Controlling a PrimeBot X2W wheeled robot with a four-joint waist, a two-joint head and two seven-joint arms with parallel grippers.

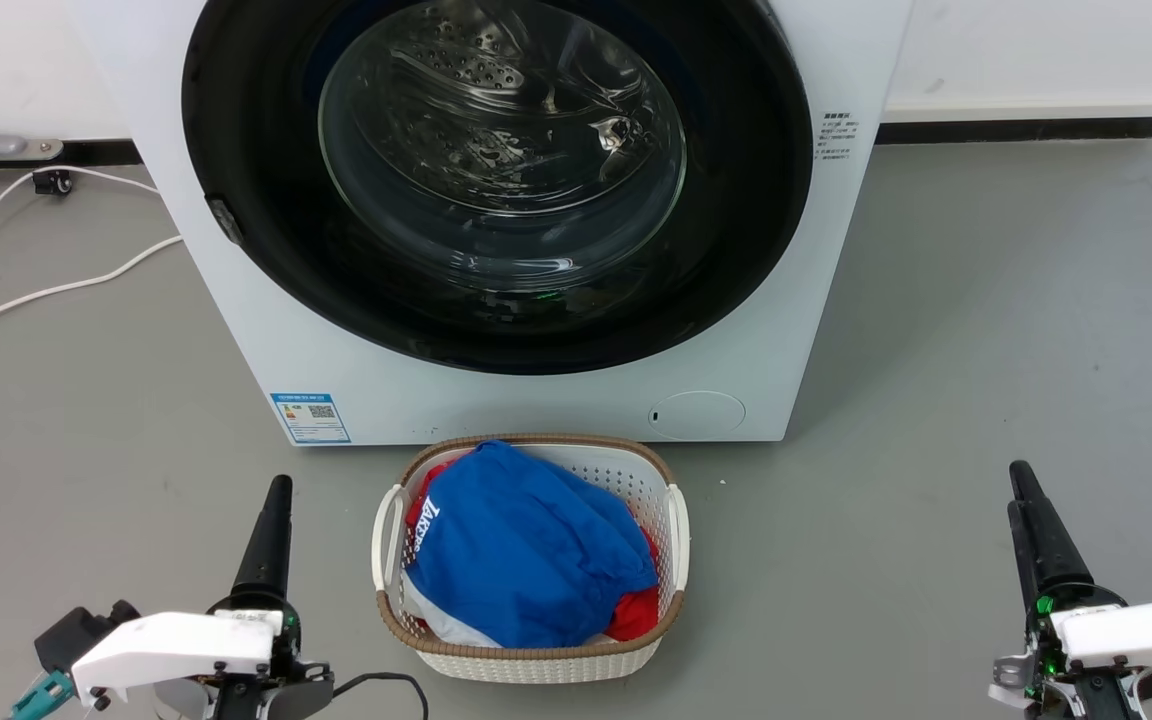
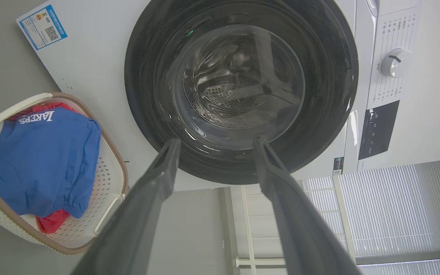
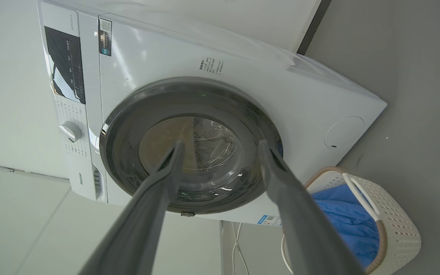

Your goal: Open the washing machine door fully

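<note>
The left gripper (image 2: pixel 216 142) and the right gripper (image 3: pixel 220 144) are both empty, fingers spread apart. The washing machine door (image 1: pixel 496 180) sits shut, flush against the washing machine (image 1: pixel 536 405), ahead of both grippers and well apart from them. A laundry basket (image 1: pixel 678 520) stands between the grippers.

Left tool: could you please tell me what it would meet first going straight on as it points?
Probably the washing machine door, at its glass; nothing seems to stand before the left tool.
</note>
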